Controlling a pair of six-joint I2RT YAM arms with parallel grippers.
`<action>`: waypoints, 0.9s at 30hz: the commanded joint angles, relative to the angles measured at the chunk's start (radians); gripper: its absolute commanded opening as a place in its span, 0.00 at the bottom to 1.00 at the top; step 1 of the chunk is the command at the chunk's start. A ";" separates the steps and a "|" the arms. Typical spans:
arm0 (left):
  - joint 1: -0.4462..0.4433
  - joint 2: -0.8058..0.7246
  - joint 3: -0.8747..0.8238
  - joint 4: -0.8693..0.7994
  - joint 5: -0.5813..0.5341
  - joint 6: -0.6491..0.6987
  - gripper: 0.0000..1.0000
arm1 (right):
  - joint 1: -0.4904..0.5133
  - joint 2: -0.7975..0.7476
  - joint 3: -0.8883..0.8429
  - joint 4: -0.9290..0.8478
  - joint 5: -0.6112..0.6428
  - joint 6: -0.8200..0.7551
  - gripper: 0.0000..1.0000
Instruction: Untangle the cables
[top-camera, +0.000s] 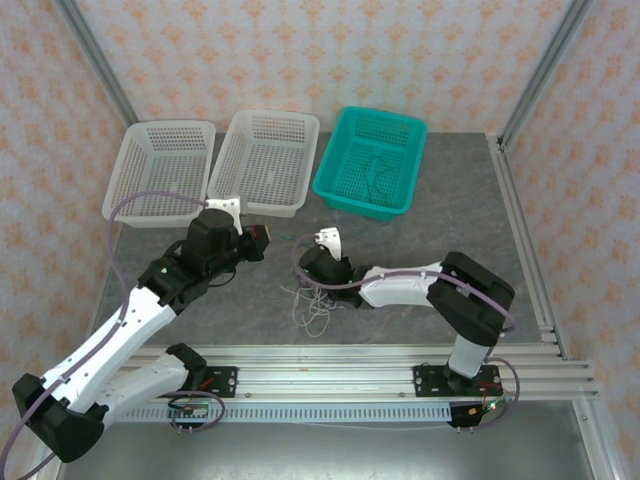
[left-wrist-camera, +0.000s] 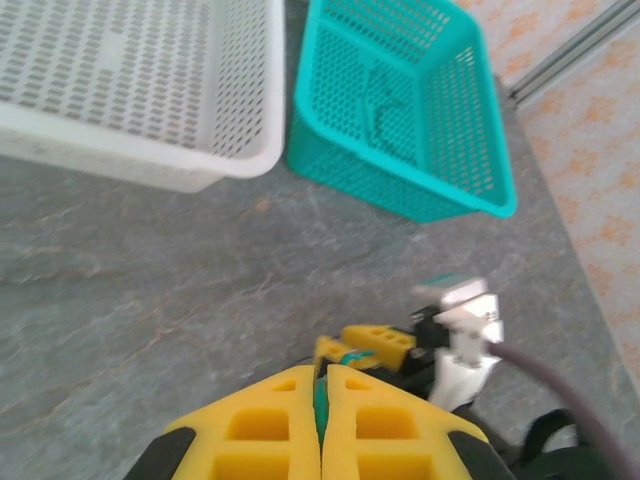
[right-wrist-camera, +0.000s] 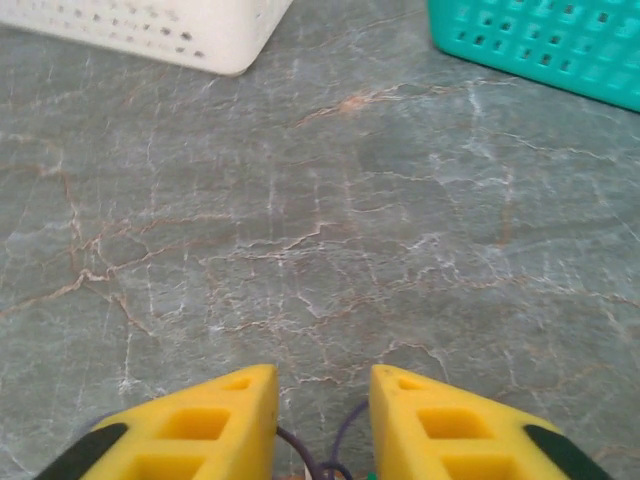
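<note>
Top cam: your cables (top-camera: 312, 303) lie as a wispy white/purple tangle on the desk (top-camera: 450, 220), approx centre, just at 6 o'clock of the R arm's wrist and well apart from the baskets. R wrist cam gives you what the top cam can't. The right gripper (right-wrist-camera: 322, 385) is released, yellow fingers (right-wrist-camera: 215, 420) parted w/ bare desk in the gap. A couple of purple loops plus a green speck poke up at the bottom edge btw them. Whether they touch the pads, can't tell. L wrist cam: left gripper (left-wrist-camera: 322, 378) is clenched, fingers pressed flat together w/ a thin green sliver in the seam. Wire or gripper part, can't tell. That cam also looks across at the R wrist's yellow fingertips and white cam mount (left-wrist-camera: 462, 318) at 1 o'clock, close by. The teal basket (top-camera: 362, 203) sits at 1 o'clock of the tangle, w/ a dark green strand (top-camera: 378, 172) lying inside, seen from top and L wrist cams. A white basket (top-camera: 268, 160) stands just beside it at 9 o'clock, then a second white basket (top-camera: 165, 170) beyond. Any print on the small board (top-camera: 195, 407) at the rail is too small to read.
</note>
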 joint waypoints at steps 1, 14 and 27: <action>0.056 -0.037 0.031 -0.019 -0.112 0.048 0.00 | -0.035 -0.041 -0.121 -0.106 0.089 0.144 0.27; 0.377 -0.037 0.059 -0.093 0.016 -0.014 0.00 | -0.236 -0.352 -0.486 -0.193 0.029 0.497 0.31; 0.380 -0.008 -0.051 0.069 0.261 -0.040 0.00 | -0.264 -0.749 -0.468 -0.113 -0.214 0.212 0.69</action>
